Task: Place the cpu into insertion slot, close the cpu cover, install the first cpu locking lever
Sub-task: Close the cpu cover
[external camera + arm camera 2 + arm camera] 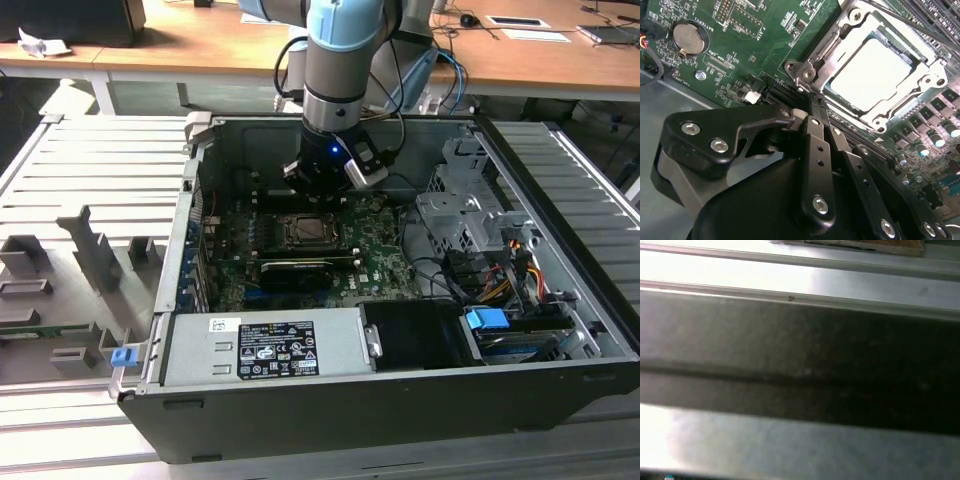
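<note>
Fingers (812, 107): in the second wrist view the two black fingers lie pressed together, no gap between them, nothing pinched. Their tips sit at the corner of the CPU socket, right by the screw post and the bent end of a thin wire lever (805, 82). Whether they actually touch the lever or the frame I cannot tell; they look close enough to.

Gripper (813, 100): closed, used as a prodding point rather than a clamp, by the look of it.

The cpu (867, 70): pale square top, lying flat inside the socket, just beyond the fingertips.

The cpu cover (835, 37): grey metal frame, lying down flat around the chip, its window showing the chip's top. So placing and closing both look done.

Step in hand, as I judge it: the first locking lever. With the fingers shut and parked at the socket corner, the work would be a push on the wire lever, down and sideways under its catch. That calls for steady contact on a thin springy wire; a slip would land on the board.

Further out from the socket: green motherboard (740, 45), with a coin battery (688, 39) well apart from the socket. In the exterior view the arm (345, 70) stands down into the open computer case (300, 415), the gripper (318, 185) over the socket (310, 230) at mid-board.
</note>
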Controlling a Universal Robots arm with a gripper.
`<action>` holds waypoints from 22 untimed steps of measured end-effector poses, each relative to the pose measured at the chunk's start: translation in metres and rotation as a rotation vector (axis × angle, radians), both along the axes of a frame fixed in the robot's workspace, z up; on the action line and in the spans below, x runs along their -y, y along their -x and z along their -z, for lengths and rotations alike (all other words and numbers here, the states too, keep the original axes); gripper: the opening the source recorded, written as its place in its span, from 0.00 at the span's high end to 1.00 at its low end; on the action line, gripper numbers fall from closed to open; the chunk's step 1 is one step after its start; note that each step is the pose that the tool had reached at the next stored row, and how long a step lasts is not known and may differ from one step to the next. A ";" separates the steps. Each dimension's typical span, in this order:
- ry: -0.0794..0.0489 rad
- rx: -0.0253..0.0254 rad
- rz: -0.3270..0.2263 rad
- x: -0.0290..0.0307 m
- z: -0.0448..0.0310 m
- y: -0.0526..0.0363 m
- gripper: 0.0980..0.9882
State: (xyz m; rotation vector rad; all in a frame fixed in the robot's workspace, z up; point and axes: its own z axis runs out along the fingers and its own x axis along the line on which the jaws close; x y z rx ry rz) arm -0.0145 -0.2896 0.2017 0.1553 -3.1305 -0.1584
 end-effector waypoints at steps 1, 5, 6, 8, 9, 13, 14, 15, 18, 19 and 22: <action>-0.002 -0.0001 0.000 0.0001 0.0002 -0.0001 0.99; -0.026 0.0001 0.000 0.0000 0.0009 -0.0001 0.99; -0.027 0.0001 0.000 0.0000 0.0007 -0.0002 0.99; -0.027 0.0002 0.000 -0.0001 -0.0025 -0.0002 0.99; -0.027 0.0001 0.000 0.0000 -0.0054 -0.0002 0.99; -0.026 0.0002 0.000 0.0012 -0.0130 -0.0002 0.99; -0.026 0.0001 0.000 0.0022 -0.0130 -0.0002 0.99; -0.026 0.0001 0.000 0.0028 -0.0130 -0.0002 0.99; -0.026 0.0000 0.000 0.0044 -0.0131 -0.0002 0.99; -0.026 0.0000 0.000 0.0048 -0.0131 -0.0002 0.99; -0.026 0.0001 0.000 0.0056 -0.0130 -0.0002 0.99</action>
